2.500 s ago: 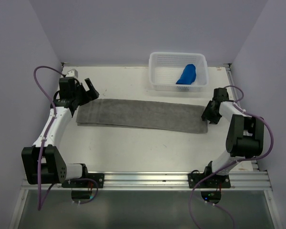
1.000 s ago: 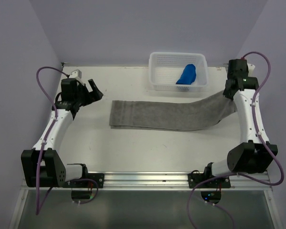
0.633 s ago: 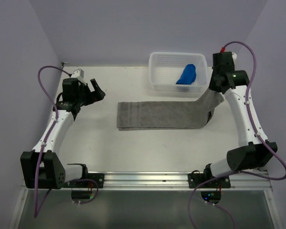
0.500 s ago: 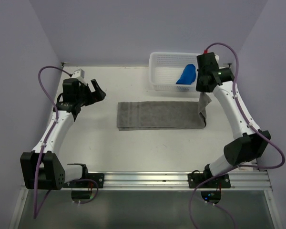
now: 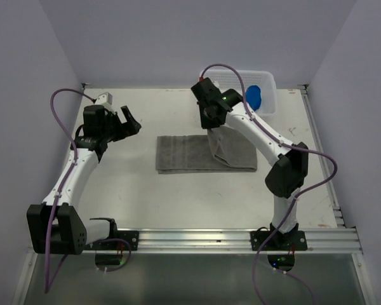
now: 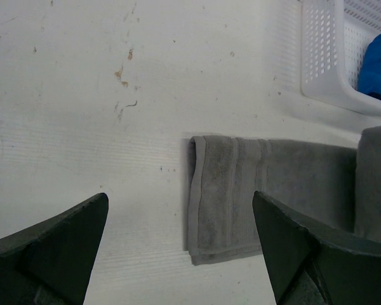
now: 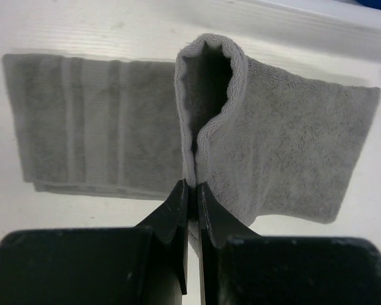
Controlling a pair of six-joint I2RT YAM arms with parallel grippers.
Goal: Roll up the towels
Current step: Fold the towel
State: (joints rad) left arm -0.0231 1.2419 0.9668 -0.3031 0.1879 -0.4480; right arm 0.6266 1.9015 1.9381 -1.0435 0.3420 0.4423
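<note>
Pale lilac walls (image 5: 146,38) close in a white table (image 5: 146,190), which looks scuffed and speckled in the left wrist view. Near its middle lies the grey cloth towel (image 5: 184,154), folded into a band that runs left to right. Its left part rests flat on the table, with woven stripes near the left end. Its right end is lifted and doubled back over the flat part, hanging from the right tool (image 7: 192,190).

That tool's two black fingers are pressed together on the towel's hem, pinching a fold of edge that opens into a small loop just beyond the tips. How many layers sit between the fingers cannot be made out. From overhead the tool is mostly hidden by its own wrist and the draped cloth.

The right arm (image 5: 267,136) reaches from its base at the near right across to the far middle. It covers the left part of the white perforated plastic basket (image 6: 317,63) at the far right of the table. The royal blue cloth towel (image 5: 254,95) lies inside that basket. Only a rounded bit of it shows beside the arm from overhead, and the left wrist view cuts it off at the frame's right edge, so its shape cannot be told.

The left tool (image 5: 128,119) is at the far left, well apart from the grey cloth towel, with its fingers spread wide and nothing between them. Its own camera shows only the two dark tips, with table and the grey towel's left end in view beyond them.
</note>
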